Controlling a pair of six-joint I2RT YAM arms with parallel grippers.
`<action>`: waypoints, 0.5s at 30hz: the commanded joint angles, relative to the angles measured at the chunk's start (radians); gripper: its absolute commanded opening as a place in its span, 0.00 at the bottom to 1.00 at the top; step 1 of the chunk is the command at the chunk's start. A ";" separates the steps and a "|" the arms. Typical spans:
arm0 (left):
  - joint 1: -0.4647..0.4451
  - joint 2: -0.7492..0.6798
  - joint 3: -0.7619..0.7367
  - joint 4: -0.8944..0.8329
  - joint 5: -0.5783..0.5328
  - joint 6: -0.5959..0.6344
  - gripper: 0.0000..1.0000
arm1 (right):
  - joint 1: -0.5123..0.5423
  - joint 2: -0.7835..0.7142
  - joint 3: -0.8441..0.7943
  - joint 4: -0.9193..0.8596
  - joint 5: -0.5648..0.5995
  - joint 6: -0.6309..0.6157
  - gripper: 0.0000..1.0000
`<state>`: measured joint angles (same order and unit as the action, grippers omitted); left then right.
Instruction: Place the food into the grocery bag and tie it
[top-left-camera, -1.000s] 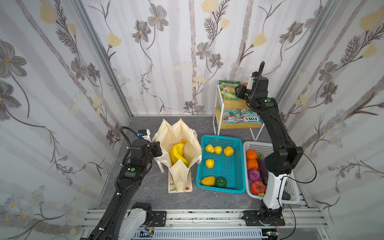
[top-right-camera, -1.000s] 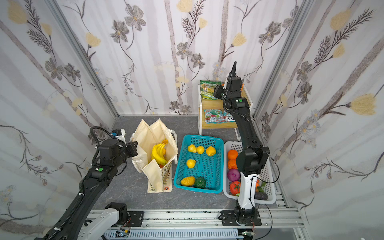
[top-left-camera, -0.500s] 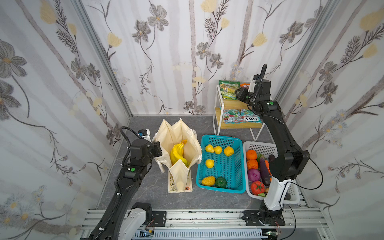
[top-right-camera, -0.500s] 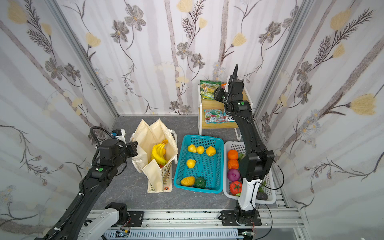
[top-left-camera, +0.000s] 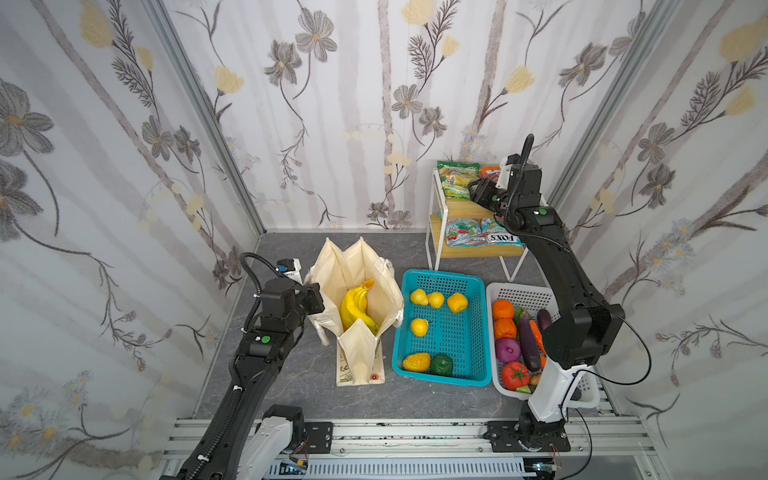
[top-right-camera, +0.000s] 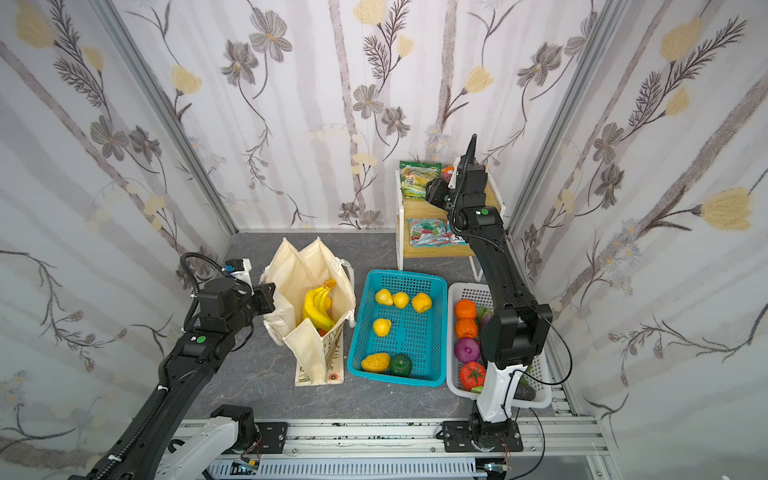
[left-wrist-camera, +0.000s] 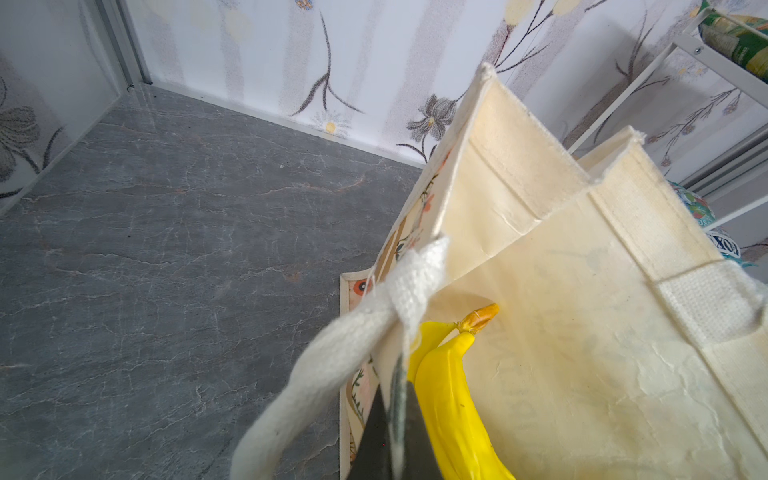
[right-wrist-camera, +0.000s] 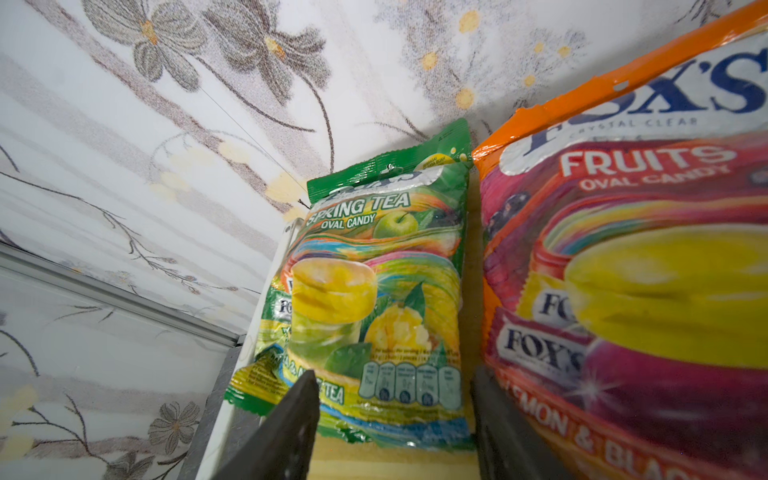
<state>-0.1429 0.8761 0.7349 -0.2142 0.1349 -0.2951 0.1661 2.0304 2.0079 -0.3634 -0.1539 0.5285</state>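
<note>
Grey stone-patterned bench (top-left-camera: 415, 399), enclosed by floral paper, is noted as orderly. At its far right corner a two-tier shelf (top-left-camera: 435, 216) carries the green packet (right-wrist-camera: 374, 291) and, just beside it, the orange packet (right-wrist-camera: 623, 270) on the upper tier. The right pincer (right-wrist-camera: 395, 390) is presented there with jaws parted. The green packet's near edge lies between them, and nothing is gripped.

The grocery bag (top-left-camera: 332, 270) stands toward the left edge, mouth spread, with the banana bunch (top-left-camera: 355, 309) inside. Its rim, beside the white rope handle (left-wrist-camera: 340, 345), is clamped by the left pincer (left-wrist-camera: 397, 395).

It is recommended that the jaws be advanced over the green packet's sealed edge alone, clear of the orange one. A firm closure is advised, since glossy film is judged liable to slip.
</note>
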 joint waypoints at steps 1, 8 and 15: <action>0.000 0.003 -0.003 -0.010 0.007 0.002 0.00 | -0.001 0.013 -0.005 0.031 -0.041 0.024 0.58; 0.000 0.000 -0.004 -0.010 0.007 0.004 0.00 | -0.013 0.036 -0.014 0.083 -0.103 0.075 0.46; 0.000 -0.001 -0.005 -0.010 0.003 0.005 0.00 | -0.013 -0.025 -0.129 0.202 -0.116 0.111 0.19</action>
<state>-0.1429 0.8757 0.7345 -0.2138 0.1345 -0.2916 0.1513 2.0270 1.9144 -0.2070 -0.2432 0.6025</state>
